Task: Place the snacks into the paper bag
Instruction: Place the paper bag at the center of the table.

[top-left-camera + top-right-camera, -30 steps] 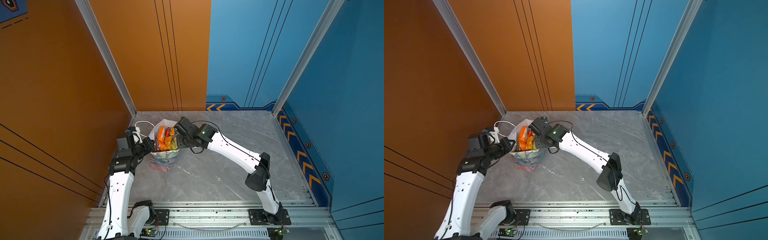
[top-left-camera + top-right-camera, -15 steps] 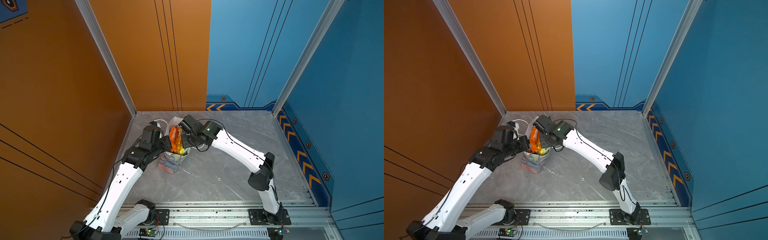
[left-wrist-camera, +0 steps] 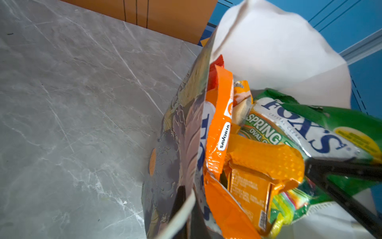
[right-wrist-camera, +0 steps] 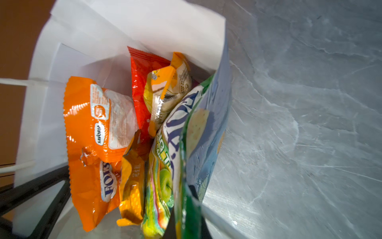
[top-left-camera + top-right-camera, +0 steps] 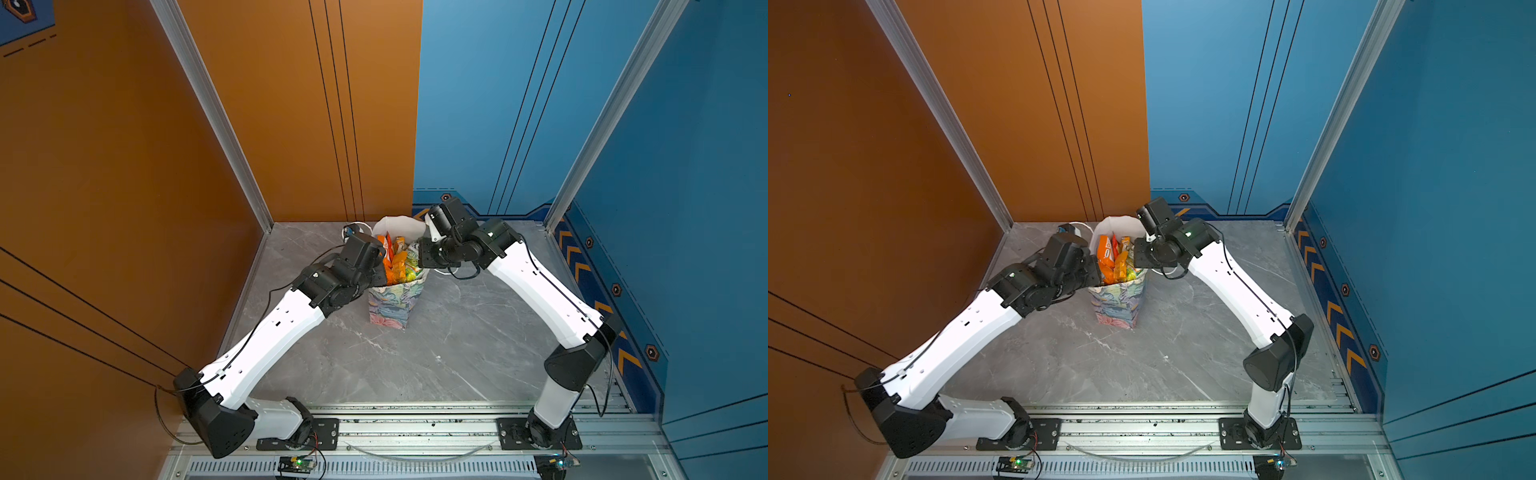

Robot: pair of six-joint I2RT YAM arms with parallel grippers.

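Paper bag (image 5: 392, 305) is held upright just above grey bench (image 5: 436, 353), far-centre, w/ snacks (image 5: 395, 262) packed inside & poking above its near rim: orange Savoria pkt (image 4: 99, 124), red pkt (image 4: 142, 82), green Fox's pouch (image 3: 299, 128), multicoloured pkt (image 4: 161, 196), and green chips pkt (image 4: 192, 134) against the right wall. Left fingers (image 4: 31, 192) are pressed together on bag's left wall. Right fingers (image 3: 334, 171) pinch its right wall, chips pkt's edge just beside. Both arms lean in from the near side.
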